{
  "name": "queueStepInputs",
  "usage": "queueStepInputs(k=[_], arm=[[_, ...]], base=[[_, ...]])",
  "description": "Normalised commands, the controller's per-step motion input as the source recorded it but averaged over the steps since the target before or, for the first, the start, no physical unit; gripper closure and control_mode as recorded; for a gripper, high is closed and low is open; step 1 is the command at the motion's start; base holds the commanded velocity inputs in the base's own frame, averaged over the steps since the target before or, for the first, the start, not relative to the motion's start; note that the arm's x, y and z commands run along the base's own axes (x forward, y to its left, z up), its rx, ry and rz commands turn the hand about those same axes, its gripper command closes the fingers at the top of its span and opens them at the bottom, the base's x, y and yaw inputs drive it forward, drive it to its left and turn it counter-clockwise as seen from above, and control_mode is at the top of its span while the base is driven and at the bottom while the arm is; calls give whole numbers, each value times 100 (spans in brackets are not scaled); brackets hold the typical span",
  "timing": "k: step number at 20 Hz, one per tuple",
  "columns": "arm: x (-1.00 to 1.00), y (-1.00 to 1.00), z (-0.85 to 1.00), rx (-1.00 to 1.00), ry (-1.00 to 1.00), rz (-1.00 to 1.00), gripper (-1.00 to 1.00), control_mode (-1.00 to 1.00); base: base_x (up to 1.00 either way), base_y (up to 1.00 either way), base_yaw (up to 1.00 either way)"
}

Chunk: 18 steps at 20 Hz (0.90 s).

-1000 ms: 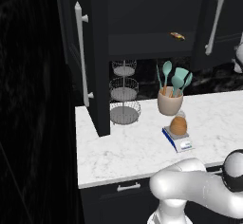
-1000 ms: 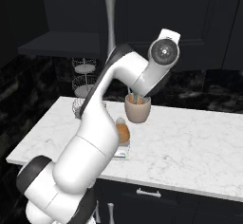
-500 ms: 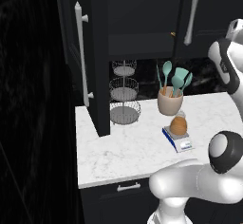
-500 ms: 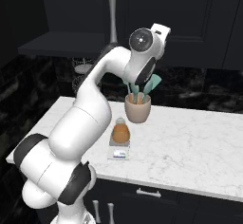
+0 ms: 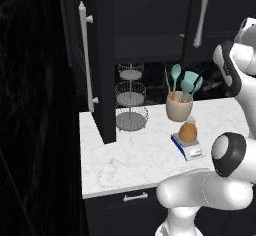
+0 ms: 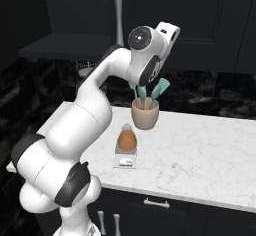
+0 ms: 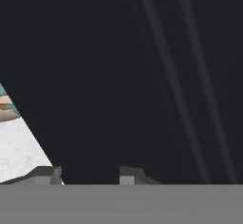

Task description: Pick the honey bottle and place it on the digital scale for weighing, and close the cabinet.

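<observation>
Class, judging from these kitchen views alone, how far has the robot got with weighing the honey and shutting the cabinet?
Done: the amber beehive-shaped honey bottle stands on the blue, grey-topped digital scale. In hand: the gripper, holding nothing, faces a dark cabinet panel up close. Left: the tall black cabinet's left door stands swung out over the white marble counter, so closing remains.

Glossy white rounded arm (image 6: 85,125) segments, dark grey joint bands, round black joint cap with small centre dot

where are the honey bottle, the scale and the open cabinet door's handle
honey bottle (image 5: 188,132), left base view, amber body
digital scale (image 5: 191,151), left base view, front strip
cabinet door handle (image 5: 85,55), left base view, mid bar
</observation>
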Motion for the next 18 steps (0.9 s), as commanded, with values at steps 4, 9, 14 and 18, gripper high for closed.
queueStepInputs(k=[4,9,14,18], arm=[[21,0,-58,-1,5,-1,-100,-100],[0,2,-89,-5,14,0,-100,-100],[-41,0,-65,-1,5,0,-100,-100],[-82,1,-50,0,0,0,-100,-100]], base=[[0,0,0],[0,0,0],[0,0,0],[0,0,0]])
